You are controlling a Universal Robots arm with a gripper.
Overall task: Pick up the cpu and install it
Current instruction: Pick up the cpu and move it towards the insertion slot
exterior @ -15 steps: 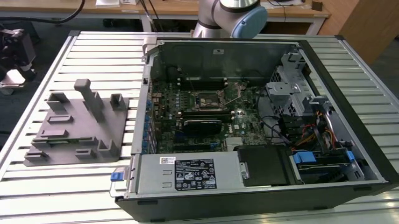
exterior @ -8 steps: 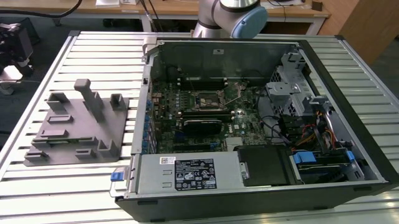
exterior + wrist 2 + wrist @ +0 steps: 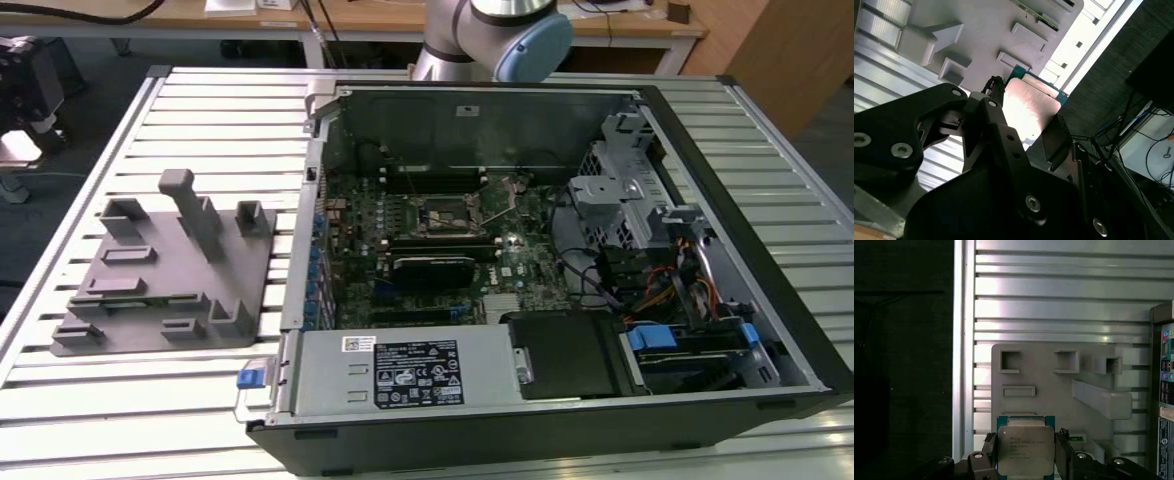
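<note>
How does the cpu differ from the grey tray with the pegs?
The cpu is a small chip with a silver metal top and a green edge, while the grey tray is far larger and matte, with raised pegs and pockets. The gripper clasps the cpu on two sides, while the grey tray lies flat on the slatted table. Both have a roughly rectangular outline.

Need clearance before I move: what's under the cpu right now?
In the first wrist view the cpu, gripped by the hand, has the grey tray beyond it, on the slatted table. The tray's part directly behind the cpu is covered.
</note>
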